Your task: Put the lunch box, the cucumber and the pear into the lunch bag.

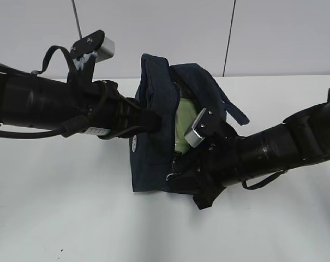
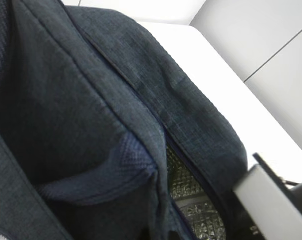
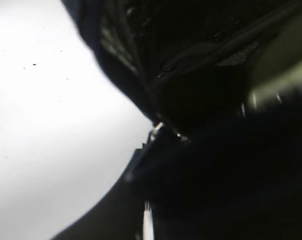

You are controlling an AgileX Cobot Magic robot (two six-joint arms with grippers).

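The lunch bag (image 1: 151, 136) sits at the middle of the white table (image 1: 61, 218), its dark navy fabric bunched up and its mouth gaping toward 12 o'clock. Inside the opening, just right of the bag's centre, the pale green lid of the lunch box (image 1: 184, 128) shows, so the box is already within the bag. The cucumber and the pear are not visible in any view; whether they lie inside cannot be told. The left gripper (image 1: 154, 121) comes in from 9 o'clock and meets the bag's left wall; its fingertips are lost against the dark cloth, but they are shut, most likely pinched on the fabric. In the left wrist view the navy fabric of the bag (image 2: 91, 115) fills most of the picture, with a strip of silvery quilted lining (image 2: 190, 200) showing at 5 o'clock along the zipper edge. The right gripper (image 1: 189, 164) reaches in from 3 o'clock, low on the bag's right side beside the box, and its tips are buried in the fabric too; their state cannot be told. The right wrist view is dark and blurred, with the bag's edge (image 3: 141, 90) against the bright table (image 3: 41, 125) at 9 o'clock.
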